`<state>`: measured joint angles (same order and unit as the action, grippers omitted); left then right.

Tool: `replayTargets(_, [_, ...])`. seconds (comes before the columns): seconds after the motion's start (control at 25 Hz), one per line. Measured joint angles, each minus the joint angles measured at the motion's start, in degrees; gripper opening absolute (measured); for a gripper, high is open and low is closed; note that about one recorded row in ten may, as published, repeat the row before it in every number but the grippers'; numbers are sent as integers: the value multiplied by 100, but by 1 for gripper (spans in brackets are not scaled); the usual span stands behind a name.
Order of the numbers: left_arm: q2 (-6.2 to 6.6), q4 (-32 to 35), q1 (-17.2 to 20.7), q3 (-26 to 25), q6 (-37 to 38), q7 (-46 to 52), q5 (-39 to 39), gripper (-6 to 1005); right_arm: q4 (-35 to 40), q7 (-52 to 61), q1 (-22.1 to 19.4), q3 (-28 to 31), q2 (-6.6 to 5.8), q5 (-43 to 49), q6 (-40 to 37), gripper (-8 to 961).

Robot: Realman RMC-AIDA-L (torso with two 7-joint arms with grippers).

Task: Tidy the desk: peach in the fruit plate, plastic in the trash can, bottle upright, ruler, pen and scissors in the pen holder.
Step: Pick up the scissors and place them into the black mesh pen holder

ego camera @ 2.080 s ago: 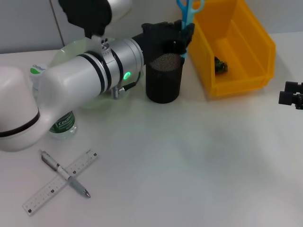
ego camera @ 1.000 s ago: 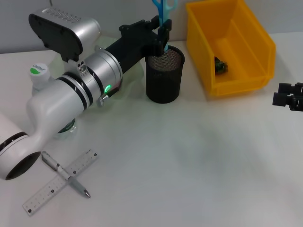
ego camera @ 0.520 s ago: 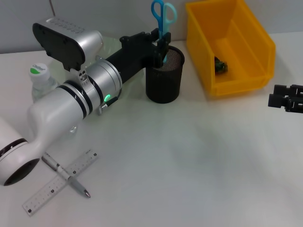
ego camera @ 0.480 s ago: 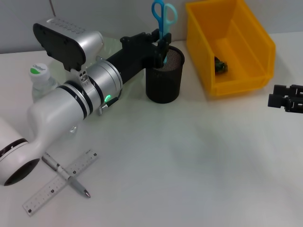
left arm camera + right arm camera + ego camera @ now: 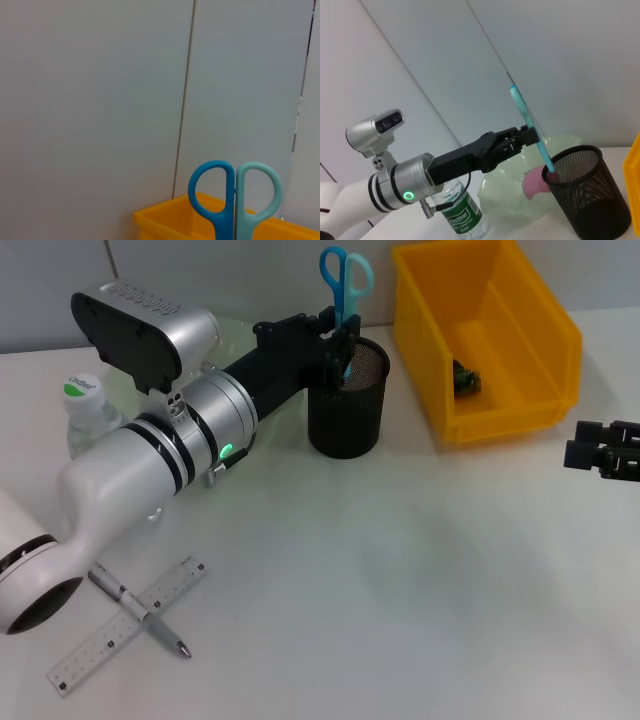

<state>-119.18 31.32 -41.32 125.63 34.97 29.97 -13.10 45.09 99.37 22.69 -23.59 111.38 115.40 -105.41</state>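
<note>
Left gripper (image 5: 338, 340): you had it at the near-left rim of the holder, fingers closed narrow on the scissors' blades just under the handles.
Scissors (image 5: 345, 285): they stood nearly upright in your grip, blue handles up, tips down inside the holder; the right wrist view showed them leaning slightly.
Holder (image 5: 346, 400): the black mesh cup sat directly beneath the gripper, upright on the table (image 5: 420, 570).
Plate (image 5: 520, 175): the pale green dish lay just behind your left arm, beside the holder, with the peach (image 5: 534, 181) in it.
Bin (image 5: 490, 335): the yellow bin stood just past the holder, on the far side from your arm, with a small dark scrap (image 5: 465, 378) on its floor.
Bottle (image 5: 88, 412): it stood upright back beside your forearm, green cap on top.
Pen (image 5: 135, 608): it lay much nearer you than the gripper, near the table's front edge, crossed over the ruler.
Ruler (image 5: 128, 624): it lay flat under the pen, touching it.
Right gripper (image 5: 600, 450): you had it parked far across the table, beyond the bin; I cannot tell how its fingers stood.
</note>
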Motion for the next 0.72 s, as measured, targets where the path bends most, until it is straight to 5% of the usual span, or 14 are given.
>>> replayTargets(0.48, [0,-13,1,-48,-22,0,0,297,0,-6,-12,-23,-3,-6,-6,779])
replayTargets(0.6, [0,-12,-2,-48,-24,2,0,512,0,-7,-6,-23,-3,-6,-6,779])
replayTargets(0.72, [0,-10,-4,-48,-22,6,-2,556,0,-6,-2,-23,-4,-3,-7,778])
